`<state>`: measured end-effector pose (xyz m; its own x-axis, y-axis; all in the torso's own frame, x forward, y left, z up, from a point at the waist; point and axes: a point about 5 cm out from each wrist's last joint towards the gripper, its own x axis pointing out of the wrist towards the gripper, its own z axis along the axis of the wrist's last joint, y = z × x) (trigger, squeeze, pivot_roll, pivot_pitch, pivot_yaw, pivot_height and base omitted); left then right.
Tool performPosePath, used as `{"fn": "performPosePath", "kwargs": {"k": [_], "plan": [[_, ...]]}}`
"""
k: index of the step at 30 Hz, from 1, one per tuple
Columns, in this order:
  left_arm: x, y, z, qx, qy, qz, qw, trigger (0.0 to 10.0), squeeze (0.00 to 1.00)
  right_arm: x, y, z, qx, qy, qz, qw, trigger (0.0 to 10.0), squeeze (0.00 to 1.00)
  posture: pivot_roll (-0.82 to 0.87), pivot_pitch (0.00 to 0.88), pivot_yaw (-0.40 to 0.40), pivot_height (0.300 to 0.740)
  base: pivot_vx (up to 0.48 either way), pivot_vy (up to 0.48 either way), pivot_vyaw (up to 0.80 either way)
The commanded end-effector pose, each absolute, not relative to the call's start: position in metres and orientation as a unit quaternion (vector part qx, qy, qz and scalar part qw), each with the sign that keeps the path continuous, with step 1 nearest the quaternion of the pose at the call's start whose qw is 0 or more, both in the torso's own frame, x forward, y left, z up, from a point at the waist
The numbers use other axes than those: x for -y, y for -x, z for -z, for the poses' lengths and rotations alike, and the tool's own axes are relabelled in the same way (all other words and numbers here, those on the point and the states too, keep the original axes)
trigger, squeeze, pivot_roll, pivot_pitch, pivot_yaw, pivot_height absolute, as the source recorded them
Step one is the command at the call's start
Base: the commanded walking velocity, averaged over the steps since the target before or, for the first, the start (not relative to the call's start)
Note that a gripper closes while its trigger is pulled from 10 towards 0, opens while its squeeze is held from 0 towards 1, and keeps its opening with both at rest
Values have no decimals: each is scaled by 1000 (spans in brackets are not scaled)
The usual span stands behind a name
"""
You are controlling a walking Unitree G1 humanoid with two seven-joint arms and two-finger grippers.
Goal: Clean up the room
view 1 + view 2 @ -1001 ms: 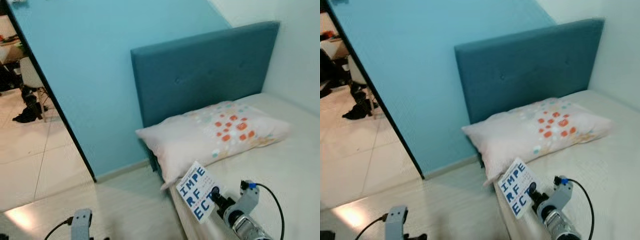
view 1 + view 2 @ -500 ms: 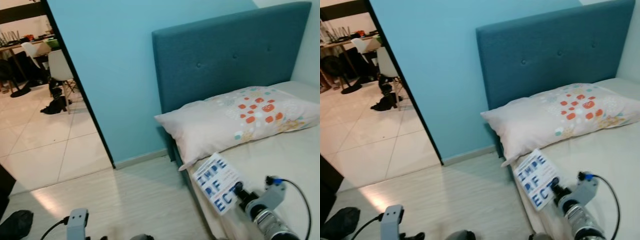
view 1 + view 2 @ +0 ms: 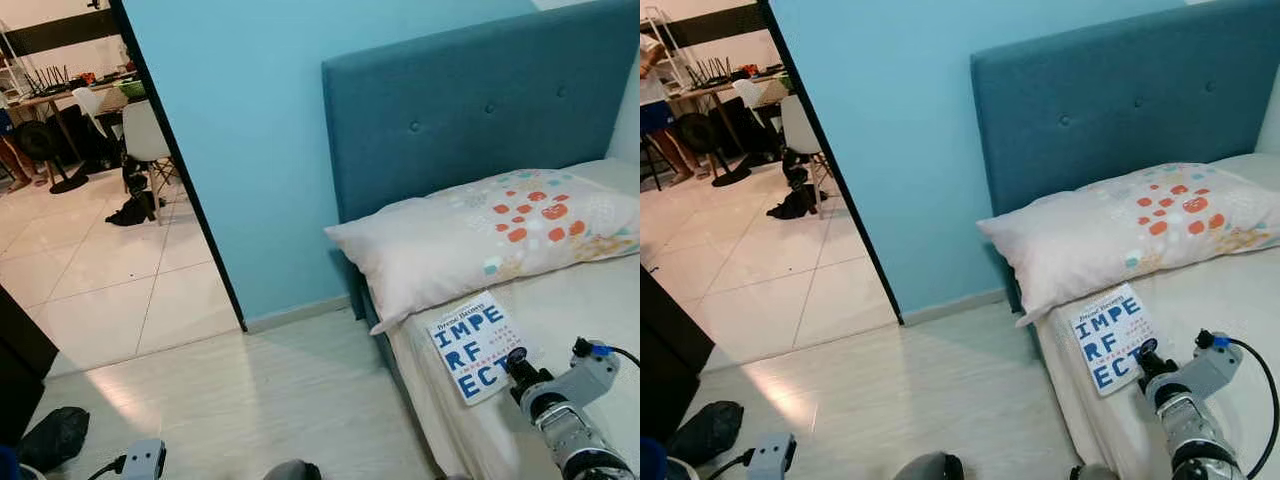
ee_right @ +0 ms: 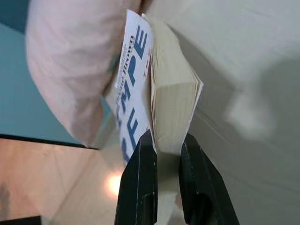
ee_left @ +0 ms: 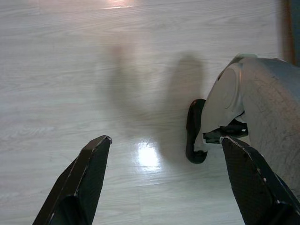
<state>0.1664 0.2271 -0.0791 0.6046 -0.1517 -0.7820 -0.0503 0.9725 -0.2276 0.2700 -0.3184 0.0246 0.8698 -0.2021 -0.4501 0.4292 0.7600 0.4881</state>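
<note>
One book (image 3: 476,346), clamped by the right tool (image 4: 168,143), is near the bed (image 3: 600,310) edge beside open floor (image 3: 290,400).

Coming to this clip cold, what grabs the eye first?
The white book with big blue letters, pinched at its lower edge by the right gripper over the bed, just in front of the spotted pillow. Behind stands the teal headboard; the left gripper hangs open over the pale floor.
</note>
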Motion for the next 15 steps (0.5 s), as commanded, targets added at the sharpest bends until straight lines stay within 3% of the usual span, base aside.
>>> {"fn": "performPosePath", "kwargs": {"k": [1,15], "plan": [[-241,-165,76,-440,95,23,892,10000,0,309,-271,-19,-222,-285,159,919,10000,0,198,80,155,610,0,0,0],[-249,-153,77,-443,94,30,891,10000,0,328,-294,-57,-169,-247,156,941,10000,0,223,114,169,610,0,0,0]]}}
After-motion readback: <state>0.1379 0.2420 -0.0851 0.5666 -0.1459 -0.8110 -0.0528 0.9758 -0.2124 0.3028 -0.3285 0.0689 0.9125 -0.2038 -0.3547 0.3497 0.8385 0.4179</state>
